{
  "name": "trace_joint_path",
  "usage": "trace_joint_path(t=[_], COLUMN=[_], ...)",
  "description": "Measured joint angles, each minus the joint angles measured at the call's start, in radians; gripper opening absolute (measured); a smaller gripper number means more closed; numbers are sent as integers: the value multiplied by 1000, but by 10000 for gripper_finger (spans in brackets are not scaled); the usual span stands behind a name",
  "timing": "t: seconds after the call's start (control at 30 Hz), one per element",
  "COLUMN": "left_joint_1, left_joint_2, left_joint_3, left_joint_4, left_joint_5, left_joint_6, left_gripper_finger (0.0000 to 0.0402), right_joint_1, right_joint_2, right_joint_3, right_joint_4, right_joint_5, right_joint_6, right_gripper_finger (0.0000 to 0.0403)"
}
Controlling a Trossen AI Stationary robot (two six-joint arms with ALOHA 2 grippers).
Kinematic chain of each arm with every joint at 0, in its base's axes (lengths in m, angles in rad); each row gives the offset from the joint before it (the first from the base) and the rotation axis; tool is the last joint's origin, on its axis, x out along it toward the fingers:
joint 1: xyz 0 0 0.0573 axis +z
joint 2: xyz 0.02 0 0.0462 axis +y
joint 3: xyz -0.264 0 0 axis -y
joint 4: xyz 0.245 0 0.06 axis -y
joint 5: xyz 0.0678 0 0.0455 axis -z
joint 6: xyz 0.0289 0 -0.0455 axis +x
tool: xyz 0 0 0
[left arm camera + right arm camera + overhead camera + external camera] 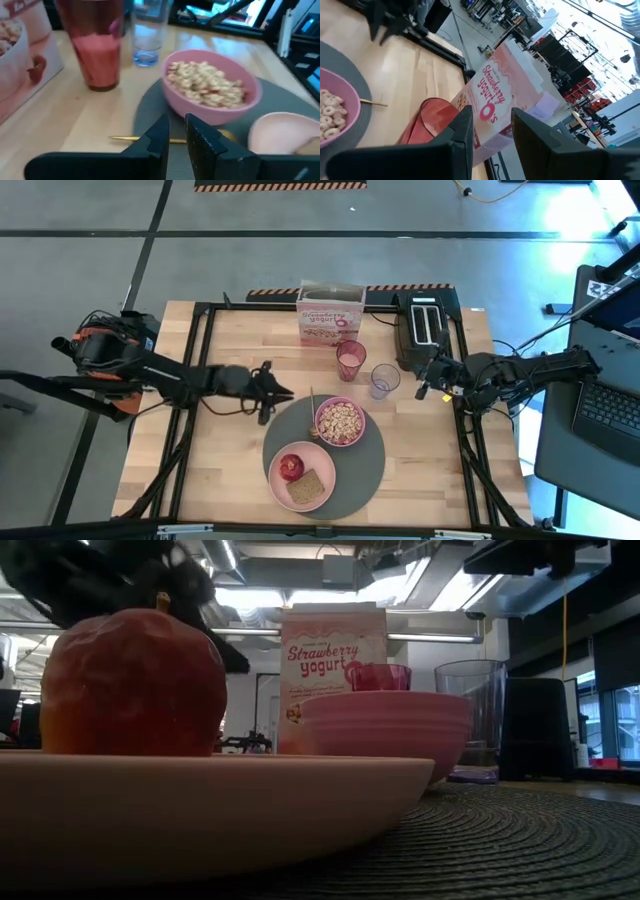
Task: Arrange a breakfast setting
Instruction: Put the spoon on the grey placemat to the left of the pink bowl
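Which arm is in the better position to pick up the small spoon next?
Probably the left. The left gripper hovers beside the spoon at the mat's edge, while the right gripper waits near the toaster.

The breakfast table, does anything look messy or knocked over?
Nothing stands out. The bowl holds its cereal with none spilled on the mat, the tumbler and clear glass stand upright, and the apple and toast sit on the plate. The spoon lies beside the bowl.
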Motion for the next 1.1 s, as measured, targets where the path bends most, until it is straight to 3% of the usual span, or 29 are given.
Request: trace_joint_path(t=[0.2,0.43,0.63,1.1], left_joint_1=[159,248,278,279], left_joint_2=[121,358,453,544], left_joint_3=[32,155,196,224], left_joint_4=[27,21,-2,-6], left_joint_5=[146,272,280,269], left_joint_6=[54,108,118,110], left_gripper_finger=[48,13,5,4], right_joint_1=[-1,-1,0,-1], right_joint_2=[23,33,39,43], right_joint_3=[0,0,0,0], right_joint_4=[12,36,30,37], right_joint_5=[-2,-8,-16,-15], right_joint_6=[-24,-40,-42,-48], right_gripper_finger=[104,104,104,104])
